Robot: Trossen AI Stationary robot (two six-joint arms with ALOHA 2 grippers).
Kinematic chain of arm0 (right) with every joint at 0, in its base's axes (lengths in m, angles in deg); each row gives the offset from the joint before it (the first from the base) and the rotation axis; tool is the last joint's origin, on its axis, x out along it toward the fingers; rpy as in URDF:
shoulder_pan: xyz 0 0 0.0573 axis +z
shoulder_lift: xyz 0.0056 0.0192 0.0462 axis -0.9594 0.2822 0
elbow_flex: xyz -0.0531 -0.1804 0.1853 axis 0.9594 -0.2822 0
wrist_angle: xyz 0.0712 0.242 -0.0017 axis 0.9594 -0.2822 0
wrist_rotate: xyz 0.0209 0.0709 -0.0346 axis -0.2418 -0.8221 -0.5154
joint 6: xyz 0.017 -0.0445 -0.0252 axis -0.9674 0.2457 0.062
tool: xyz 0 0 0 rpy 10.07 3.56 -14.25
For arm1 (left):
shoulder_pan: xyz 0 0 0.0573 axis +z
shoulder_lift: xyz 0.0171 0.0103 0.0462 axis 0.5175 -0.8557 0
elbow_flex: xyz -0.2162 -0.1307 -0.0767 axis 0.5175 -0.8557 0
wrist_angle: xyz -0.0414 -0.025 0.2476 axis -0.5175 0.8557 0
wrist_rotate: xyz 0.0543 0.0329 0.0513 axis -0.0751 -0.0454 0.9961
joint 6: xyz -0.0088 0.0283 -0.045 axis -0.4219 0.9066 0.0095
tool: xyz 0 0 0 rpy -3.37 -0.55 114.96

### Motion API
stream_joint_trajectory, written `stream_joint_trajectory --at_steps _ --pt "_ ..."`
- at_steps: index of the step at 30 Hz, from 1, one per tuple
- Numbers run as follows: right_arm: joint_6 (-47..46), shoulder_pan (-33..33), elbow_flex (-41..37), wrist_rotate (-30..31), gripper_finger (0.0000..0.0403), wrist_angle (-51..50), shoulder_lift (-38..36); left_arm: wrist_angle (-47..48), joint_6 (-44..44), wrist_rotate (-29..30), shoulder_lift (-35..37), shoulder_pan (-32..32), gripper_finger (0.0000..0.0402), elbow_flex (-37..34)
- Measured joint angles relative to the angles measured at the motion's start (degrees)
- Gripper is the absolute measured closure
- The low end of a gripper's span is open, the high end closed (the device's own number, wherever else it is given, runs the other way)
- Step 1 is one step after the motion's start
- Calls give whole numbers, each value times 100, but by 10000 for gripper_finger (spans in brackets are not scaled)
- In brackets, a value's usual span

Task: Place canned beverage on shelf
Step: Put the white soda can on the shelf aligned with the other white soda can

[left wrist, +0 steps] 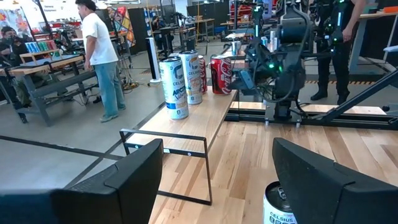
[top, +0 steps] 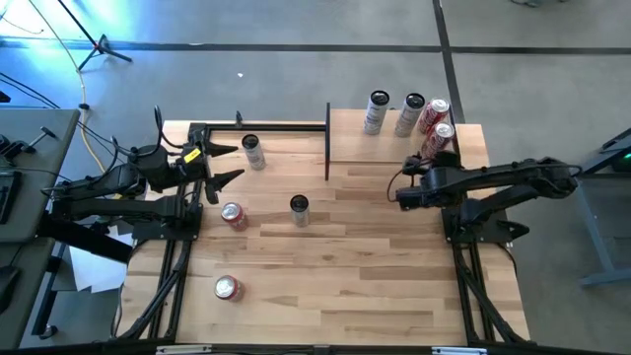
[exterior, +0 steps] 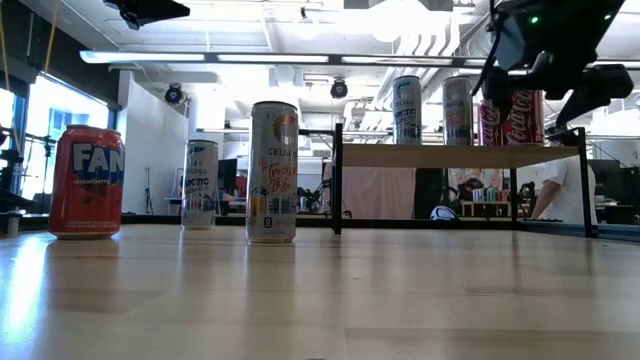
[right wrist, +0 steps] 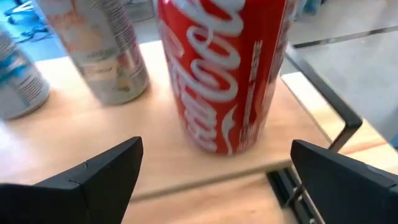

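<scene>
Right gripper (right wrist: pixel 214 171) gapes empty before a red cola can (right wrist: pixel 227 68) standing on the shelf (right wrist: pixel 161 165).

Shelf (top: pixel 345 128): one.
Cans on my shelf, four: two slim Celsius cans (top: pixel 376 112) (top: pixel 410 115), two Coca-Cola cans (top: pixel 433 114) (top: pixel 440 139).
Cans on my table (top: pixel 375 256), four: two slim Celsius (top: pixel 253 152) (top: pixel 300 210), two red Fanta (top: pixel 234 216) (top: pixel 228 288).

Beyond my table (top: pixel 375 296) I see grey floor (top: pixel 296 69) with a tripod leg (top: pixel 99 44) and cables (top: pixel 94 148). A person in a white shirt (left wrist: pixel 99 59) stands by a workbench (left wrist: pixel 43 68); ceiling lights (exterior: pixel 300 57) glow overhead.
</scene>
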Motion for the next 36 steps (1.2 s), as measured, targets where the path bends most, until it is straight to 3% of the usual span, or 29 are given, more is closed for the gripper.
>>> stream_joint_trajectory --at_steps 10,16,21,25,33,36 --pt "-867 1264 7 -979 6 128 -2 0 -2 0 2 2 122 0" --pt "-1184 2062 7 -1699 6 1050 -2 -2 -2 0 2 0 122 0" --pt "-264 2438 9 -1787 6 2423 -2 -1 0 1 0 2 122 -2" --pt "325 2337 15 -1773 6 3293 147 0 -2 0 0 2 122 0" --pt "1577 1970 21 -1524 6 5667 1141 -2 -2 2 2 2 122 -2" --pt "1908 1994 306 -1218 6 6005 1557 -2 -2 0 0 2 122 -2"
